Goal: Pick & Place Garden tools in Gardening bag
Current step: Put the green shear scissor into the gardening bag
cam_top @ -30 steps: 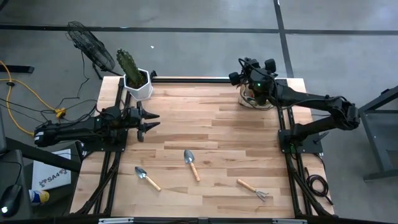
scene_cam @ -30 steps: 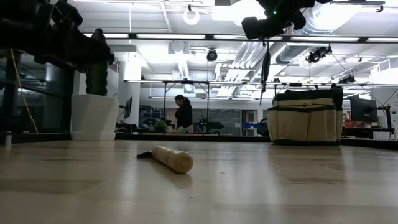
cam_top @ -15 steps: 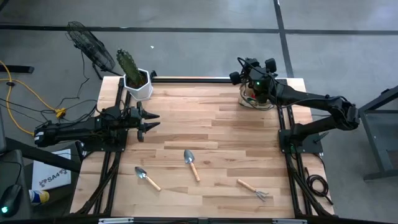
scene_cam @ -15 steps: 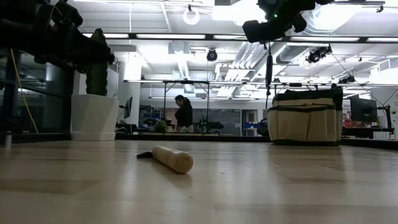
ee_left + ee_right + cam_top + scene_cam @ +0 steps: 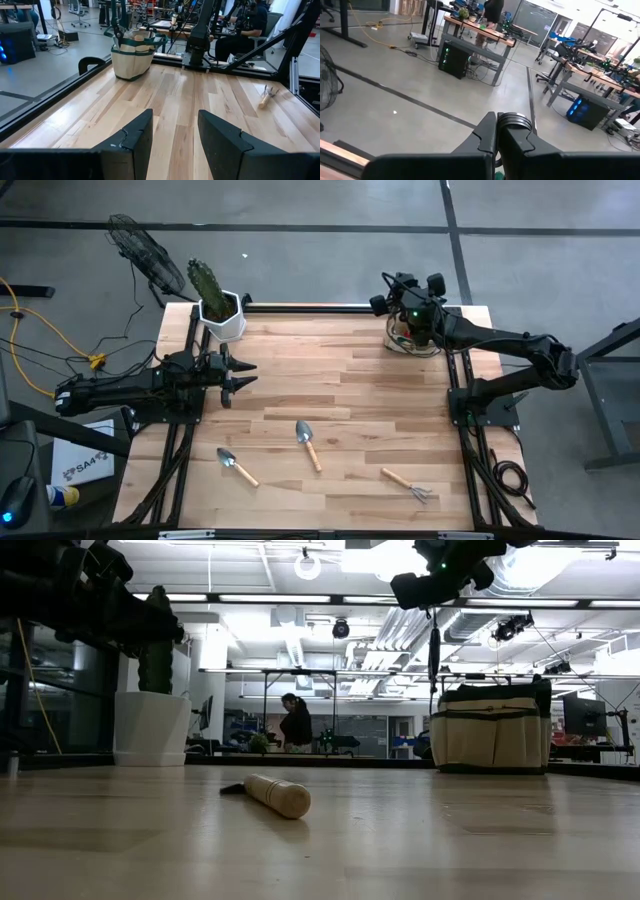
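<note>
From above: two trowels (image 5: 237, 467) (image 5: 308, 442) and a rake (image 5: 407, 484) lying toward six o'clock, well apart from the gardening bag (image 5: 404, 338) at two o'clock, mostly hidden there under the right gripper (image 5: 407, 320). Seen level instead: whole tan bag (image 5: 490, 730), a dark strap (image 5: 433, 645) hanging from those clamped jaws just beside its rim. Left gripper (image 5: 173, 131) at nine o'clock, fingers parted, empty. Cactus pot (image 5: 222, 316) at eleven.
</note>
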Controlling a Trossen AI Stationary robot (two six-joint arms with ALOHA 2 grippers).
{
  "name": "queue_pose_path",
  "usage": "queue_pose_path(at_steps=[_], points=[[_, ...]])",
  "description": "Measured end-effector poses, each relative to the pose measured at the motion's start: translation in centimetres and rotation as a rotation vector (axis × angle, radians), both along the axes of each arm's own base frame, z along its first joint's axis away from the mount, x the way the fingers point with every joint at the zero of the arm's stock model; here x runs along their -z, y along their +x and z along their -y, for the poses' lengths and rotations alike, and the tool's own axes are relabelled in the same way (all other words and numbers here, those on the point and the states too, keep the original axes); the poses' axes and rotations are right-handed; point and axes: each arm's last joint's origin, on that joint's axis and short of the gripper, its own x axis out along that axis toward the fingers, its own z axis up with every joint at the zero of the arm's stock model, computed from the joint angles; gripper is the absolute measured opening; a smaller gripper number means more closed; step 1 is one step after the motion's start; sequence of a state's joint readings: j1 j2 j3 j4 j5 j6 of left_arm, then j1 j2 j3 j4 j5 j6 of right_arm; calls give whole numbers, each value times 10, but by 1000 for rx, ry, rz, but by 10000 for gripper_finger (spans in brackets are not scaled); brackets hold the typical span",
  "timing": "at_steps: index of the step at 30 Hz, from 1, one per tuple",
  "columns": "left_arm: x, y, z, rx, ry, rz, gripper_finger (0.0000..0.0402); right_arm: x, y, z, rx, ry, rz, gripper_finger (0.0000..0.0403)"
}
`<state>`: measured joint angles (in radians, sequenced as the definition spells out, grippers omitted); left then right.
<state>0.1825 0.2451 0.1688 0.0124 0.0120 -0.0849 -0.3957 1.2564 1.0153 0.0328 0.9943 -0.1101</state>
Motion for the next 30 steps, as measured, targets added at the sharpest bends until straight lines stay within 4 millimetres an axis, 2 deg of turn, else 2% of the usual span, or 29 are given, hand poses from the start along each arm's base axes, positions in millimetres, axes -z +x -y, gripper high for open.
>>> queue_pose_path(at_steps=[16, 30], points=[[0, 0, 0, -1, -3, 1, 152, -12, -10, -4, -22, -24, 24, 4], [0, 0, 0, -2, -3, 1, 152, -1, -3, -3, -76, 28, -7, 4]])
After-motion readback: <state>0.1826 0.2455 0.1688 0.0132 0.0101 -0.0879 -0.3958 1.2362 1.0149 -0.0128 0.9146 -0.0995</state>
